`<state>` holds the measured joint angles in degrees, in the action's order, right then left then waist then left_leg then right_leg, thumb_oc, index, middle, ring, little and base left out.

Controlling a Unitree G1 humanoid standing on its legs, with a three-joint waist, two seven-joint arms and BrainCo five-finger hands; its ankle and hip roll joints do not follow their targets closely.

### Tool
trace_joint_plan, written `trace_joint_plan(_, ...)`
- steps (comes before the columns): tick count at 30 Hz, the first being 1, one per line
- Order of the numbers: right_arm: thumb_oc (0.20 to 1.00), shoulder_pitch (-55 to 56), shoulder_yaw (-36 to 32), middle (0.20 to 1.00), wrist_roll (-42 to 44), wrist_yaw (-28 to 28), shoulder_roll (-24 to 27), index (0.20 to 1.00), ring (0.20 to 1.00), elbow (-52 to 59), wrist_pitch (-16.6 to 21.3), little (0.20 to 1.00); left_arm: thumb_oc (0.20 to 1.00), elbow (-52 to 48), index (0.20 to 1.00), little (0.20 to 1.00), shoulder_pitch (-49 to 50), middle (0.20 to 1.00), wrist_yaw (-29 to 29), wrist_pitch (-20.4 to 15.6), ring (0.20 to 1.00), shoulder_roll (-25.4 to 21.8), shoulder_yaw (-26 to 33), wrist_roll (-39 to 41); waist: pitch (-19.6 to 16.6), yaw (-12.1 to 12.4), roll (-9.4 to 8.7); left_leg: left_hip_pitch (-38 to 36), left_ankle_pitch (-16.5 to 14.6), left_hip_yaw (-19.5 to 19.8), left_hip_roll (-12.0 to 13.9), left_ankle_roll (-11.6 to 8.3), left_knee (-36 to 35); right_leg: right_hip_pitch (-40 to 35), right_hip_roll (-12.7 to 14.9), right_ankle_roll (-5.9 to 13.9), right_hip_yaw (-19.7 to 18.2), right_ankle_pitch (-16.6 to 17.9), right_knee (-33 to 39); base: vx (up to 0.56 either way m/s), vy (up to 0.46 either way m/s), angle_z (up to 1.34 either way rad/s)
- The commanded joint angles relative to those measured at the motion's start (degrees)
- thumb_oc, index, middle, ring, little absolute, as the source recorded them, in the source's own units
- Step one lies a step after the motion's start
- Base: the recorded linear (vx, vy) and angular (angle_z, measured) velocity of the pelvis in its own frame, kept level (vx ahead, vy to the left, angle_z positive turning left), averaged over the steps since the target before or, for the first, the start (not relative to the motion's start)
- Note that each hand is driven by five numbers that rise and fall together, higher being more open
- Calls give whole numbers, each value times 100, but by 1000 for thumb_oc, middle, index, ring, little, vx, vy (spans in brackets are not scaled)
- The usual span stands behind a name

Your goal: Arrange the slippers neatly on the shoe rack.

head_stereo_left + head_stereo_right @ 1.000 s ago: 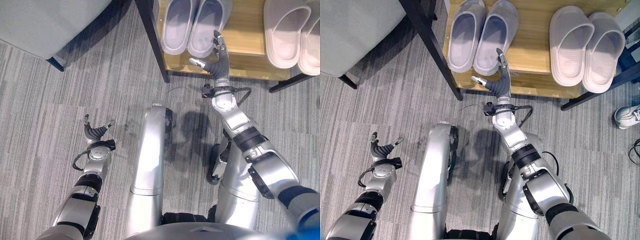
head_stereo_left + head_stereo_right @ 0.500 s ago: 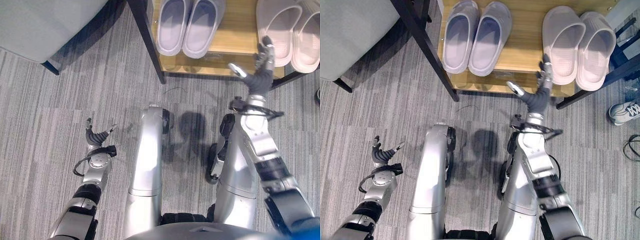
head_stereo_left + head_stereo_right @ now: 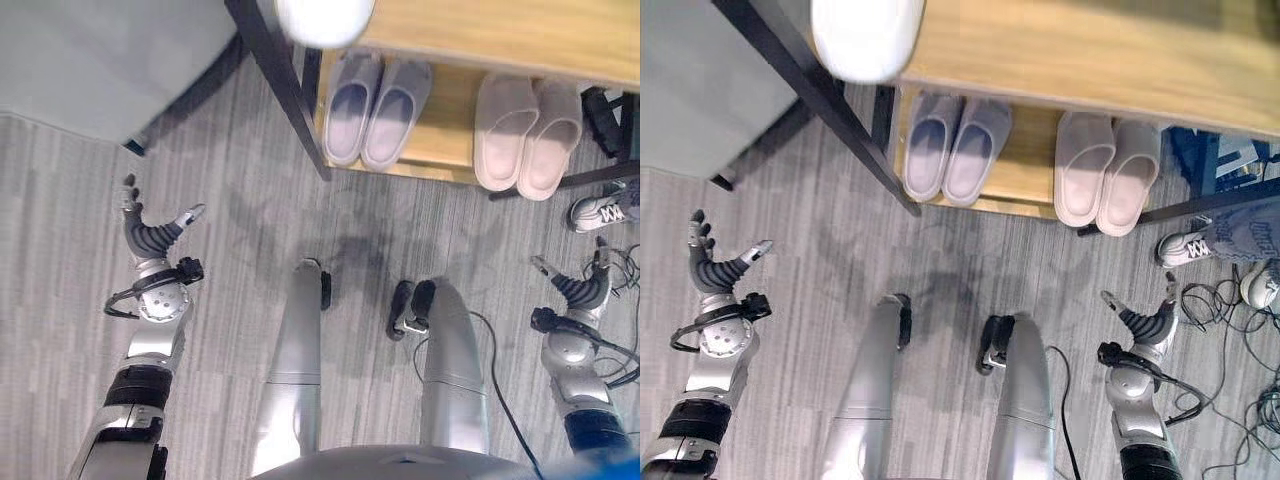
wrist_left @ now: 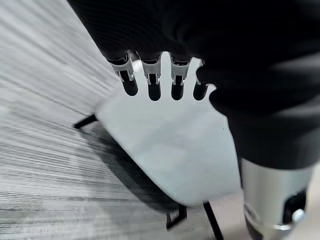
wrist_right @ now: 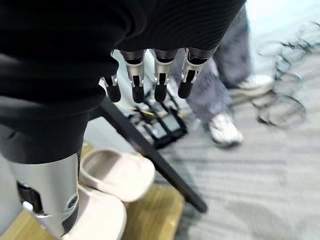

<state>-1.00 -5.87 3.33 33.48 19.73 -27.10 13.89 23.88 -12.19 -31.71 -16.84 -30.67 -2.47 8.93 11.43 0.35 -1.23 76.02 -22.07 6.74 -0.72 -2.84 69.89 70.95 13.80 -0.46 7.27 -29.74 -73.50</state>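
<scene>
- Left hand [image 3: 150,237] low over the grey carpet [image 3: 230,290], fingers spread and relaxed, holding nothing.
- Right hand [image 3: 1147,322] over the carpet on the robot's right, fingers likewise loose and empty.
- Person's white sneaker [image 3: 1181,247] on the floor by the right hand, beside the rack's end.
- Shoe rack [image 3: 1025,190]: lavender slippers [image 3: 951,146] paired side by side on the lower shelf; pink slippers [image 3: 1106,170] paired to their right, well apart from them.
- Grey upholstered seat [image 3: 90,60] far left.
</scene>
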Motion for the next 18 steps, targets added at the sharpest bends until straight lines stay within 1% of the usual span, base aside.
trace_joint_plan(1,1000,-150,250,1000,326,-203,-146,1000,1000,-341,113,1000,1000,549,1000,1000,-228,1000,-37,-60,1000,-76,-379,-531,352,-198,-107,-239,229,489,185,34,-309,-444,144,99,-34,266,299,-83,-40,5)
trace_joint_plan(2,1000,-163,383,1000,350,-269,-211,1000,1000,-620,76,1000,1000,664,1000,1000,-292,1000,13,-36,1000,-54,-478,-519,318,-215,-120,-457,326,483,204,6,-564,-664,121,121,-1,340,566,-69,-38,2)
trace_joint_plan(5,1000,-212,617,1000,312,-358,-263,1000,1000,-1305,-36,1000,1000,1020,1000,1000,-346,1000,120,-8,1000,108,-773,-520,314,-234,-150,-1164,508,435,295,6,-1202,-1330,51,153,111,533,1258,6,-13,-5)
trace_joint_plan(6,1000,-192,739,1000,219,-396,-251,1000,1000,-1751,-109,1000,1000,1185,1000,1000,-260,1000,264,3,1000,252,-960,-497,243,-228,-154,-1656,623,412,324,10,-1700,-1721,0,236,169,707,1658,54,-23,-5)
trace_joint_plan(7,1000,-220,803,1000,186,-421,-266,1000,1000,-2070,-138,1000,1000,1300,1000,1000,-234,1000,316,15,1000,319,-1064,-525,232,-224,-153,-1941,698,385,386,6,-1954,-2024,-35,253,236,794,1957,116,-34,-2)
trace_joint_plan(8,1000,-180,862,1000,220,-543,-303,1000,1000,-2525,-205,1000,1000,1510,1000,1000,-129,1000,454,73,1000,456,-1266,-615,129,-224,-172,-2617,838,346,408,1,-2596,-2629,-133,317,303,1002,2536,129,-33,3)
trace_joint_plan(9,1000,-163,879,1000,228,-608,-334,1000,1000,-2782,-253,1000,1000,1663,1000,1000,-76,1000,532,88,1000,560,-1319,-591,83,-221,-168,-2918,922,319,422,-10,-2881,-2917,-138,380,353,1118,2806,90,-29,3)
trace_joint_plan(10,1000,-143,897,1000,228,-630,-347,1000,1000,-2980,-275,1000,1000,1769,1000,1000,-46,1000,604,78,1000,611,-1383,-587,50,-219,-167,-3194,1204,278,421,-25,-3259,-3227,-159,364,447,1370,3239,70,-32,0)
trace_joint_plan(11,1000,-74,925,1000,209,-714,-348,1000,1000,-3147,-319,1000,1000,1851,1000,1000,28,1000,696,99,1000,640,-1427,-584,44,-213,-177,-3611,1328,244,414,-43,-3642,-3636,-220,397,485,1499,3615,170,-67,1)
trace_joint_plan(12,1000,5,964,1000,140,-829,-380,1000,1000,-3547,-379,1000,1000,2081,1000,1000,172,1000,829,134,1000,789,-1546,-691,-33,-191,-181,-4322,1564,171,443,-82,-4349,-4337,-290,477,601,1729,4311,412,-98,-6)
trace_joint_plan(13,1000,183,921,1000,78,-977,-415,1000,1000,-3941,-424,1000,1000,2503,1000,1000,362,1000,955,215,1000,948,-1507,-772,-203,-192,-163,-5310,1886,82,460,-134,-5415,-5218,-423,603,681,2085,5259,478,-89,-4)
trace_joint_plan(14,1000,282,901,1000,48,-1034,-431,1000,1000,-4092,-468,1000,1000,2754,1000,1000,453,1000,994,235,1000,1018,-1432,-748,-299,-200,-133,-5847,2048,44,482,-154,-5953,-5684,-482,660,683,2287,5751,438,-55,-17)
trace_joint_plan(15,1000,370,929,1000,-24,-1105,-443,1000,1000,-4207,-506,1000,1000,2946,1000,1000,533,1000,1022,259,1000,1098,-1414,-792,-449,-223,-96,-6256,2197,-27,486,-142,-6440,-6031,-519,724,693,2489,6207,279,-16,-8)
trace_joint_plan(17,1000,462,1022,1000,-147,-1177,-484,1000,1000,-4357,-537,1000,1000,3289,1000,1000,644,1000,1042,333,1000,1252,-1492,-1101,-645,-222,-31,-6858,2341,-156,478,-120,-7078,-6564,-605,773,618,2643,6795,228,7,-12)
trace_joint_plan(18,1000,486,1027,1000,-156,-1192,-505,1000,1000,-4392,-546,1000,1000,3427,1000,1000,673,1000,1051,366,1000,1301,-1466,-1139,-692,-222,-15,-7040,2389,-180,475,-117,-7244,-6711,-640,799,591,2701,6946,168,12,-27)
